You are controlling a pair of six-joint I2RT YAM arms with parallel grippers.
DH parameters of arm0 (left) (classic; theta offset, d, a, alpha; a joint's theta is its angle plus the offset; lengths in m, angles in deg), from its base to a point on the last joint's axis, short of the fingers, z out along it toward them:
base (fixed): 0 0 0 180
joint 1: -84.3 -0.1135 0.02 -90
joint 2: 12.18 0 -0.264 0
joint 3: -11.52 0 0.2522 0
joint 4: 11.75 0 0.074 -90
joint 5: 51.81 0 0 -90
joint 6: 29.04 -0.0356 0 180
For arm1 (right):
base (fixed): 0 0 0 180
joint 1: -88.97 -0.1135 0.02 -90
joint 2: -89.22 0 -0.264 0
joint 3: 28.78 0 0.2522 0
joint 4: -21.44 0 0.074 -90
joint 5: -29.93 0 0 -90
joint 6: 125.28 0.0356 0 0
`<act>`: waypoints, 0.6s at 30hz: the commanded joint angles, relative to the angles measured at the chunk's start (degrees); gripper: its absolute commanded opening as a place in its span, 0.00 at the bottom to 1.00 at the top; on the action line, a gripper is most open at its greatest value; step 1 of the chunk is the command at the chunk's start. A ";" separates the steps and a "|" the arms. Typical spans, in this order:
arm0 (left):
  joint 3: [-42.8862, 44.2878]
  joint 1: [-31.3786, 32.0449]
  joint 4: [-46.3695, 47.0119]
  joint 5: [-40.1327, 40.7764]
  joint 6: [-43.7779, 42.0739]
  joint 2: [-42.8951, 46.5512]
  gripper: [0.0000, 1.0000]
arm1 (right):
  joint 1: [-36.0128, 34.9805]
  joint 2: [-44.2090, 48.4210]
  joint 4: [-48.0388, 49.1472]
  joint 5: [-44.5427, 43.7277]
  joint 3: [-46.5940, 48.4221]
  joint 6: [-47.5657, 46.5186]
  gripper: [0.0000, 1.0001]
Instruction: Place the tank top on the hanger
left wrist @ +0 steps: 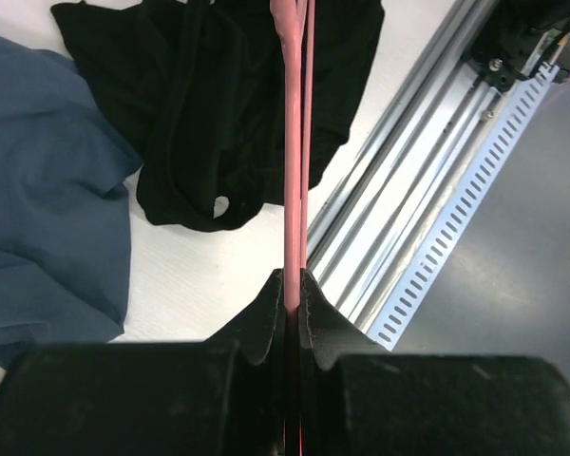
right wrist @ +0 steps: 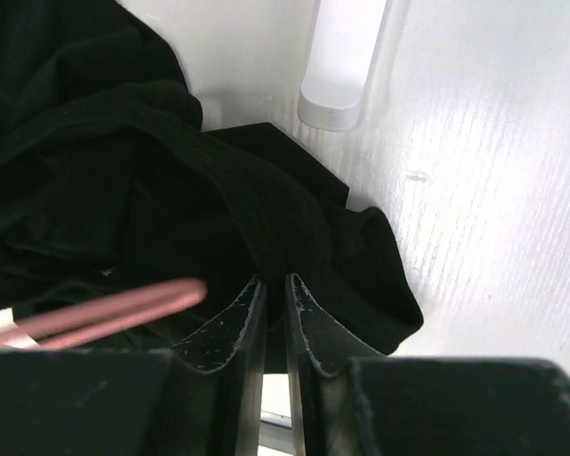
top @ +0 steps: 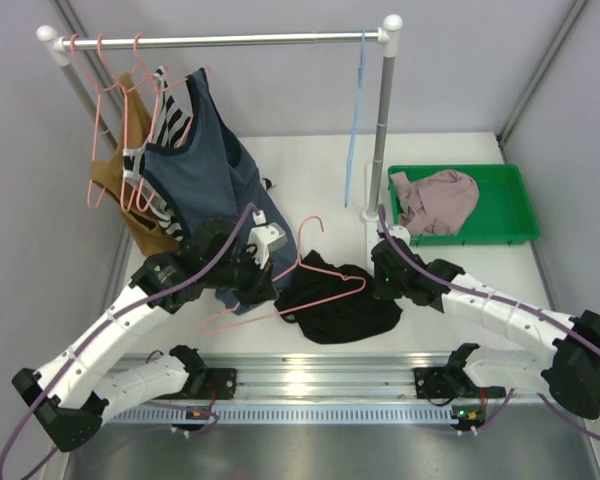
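The black tank top (top: 345, 305) lies crumpled on the white table between the two arms. A salmon-pink wire hanger (top: 310, 285) is held tilted over its left part, hook pointing up and away. My left gripper (top: 265, 283) is shut on the hanger's wire (left wrist: 293, 142), which runs straight out from between the jaws (left wrist: 294, 285) over the tank top (left wrist: 218, 104). My right gripper (top: 385, 285) sits at the tank top's right edge. In the right wrist view its jaws (right wrist: 275, 280) stand narrowly apart, pinching a fold of the black fabric (right wrist: 123, 171), with the hanger (right wrist: 104, 313) blurred at the left.
A clothes rack (top: 230, 40) stands behind, carrying a slate-blue top (top: 205, 170), other garments and spare pink hangers; a light-blue hanger (top: 355, 130) hangs near its right post (top: 380, 140). A green tray (top: 500, 200) holds a mauve garment (top: 440, 200). An aluminium rail (top: 310, 380) runs along the near edge.
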 commanded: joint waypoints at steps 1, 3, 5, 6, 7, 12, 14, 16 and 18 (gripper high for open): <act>0.13 0.25 3.82 3.68 -0.15 0.04 0.00 | 0.69 0.83 1.82 -1.64 0.54 -0.35 0.11; 0.22 0.25 5.40 5.35 -0.41 0.04 0.00 | 0.69 1.36 1.47 -1.91 0.45 -0.43 0.08; 0.48 0.25 6.02 5.88 -0.76 -0.22 0.00 | 0.70 1.71 1.38 -2.00 0.36 -0.43 0.08; 0.66 0.25 6.02 6.50 -1.02 -0.49 0.00 | 0.61 1.89 1.21 -1.91 0.36 -0.43 0.08; 0.66 0.34 6.02 6.76 -1.20 -0.75 0.00 | 0.69 1.97 1.21 -1.99 0.45 -0.35 0.07; 0.40 0.25 5.85 4.31 -2.78 -3.48 0.00 | 0.69 2.41 0.86 -2.34 1.23 -0.35 0.06; 0.49 0.25 6.11 2.99 -2.87 -4.18 0.00 | 0.78 2.50 -0.11 -2.52 2.20 -0.69 0.06; 0.84 0.25 6.37 1.93 -2.96 -4.71 0.00 | 0.69 2.24 -0.72 -2.96 3.87 -1.31 0.05; 0.75 0.25 6.64 1.93 -2.96 -5.23 0.00 | 0.69 2.24 -1.87 -3.40 5.80 -1.75 0.04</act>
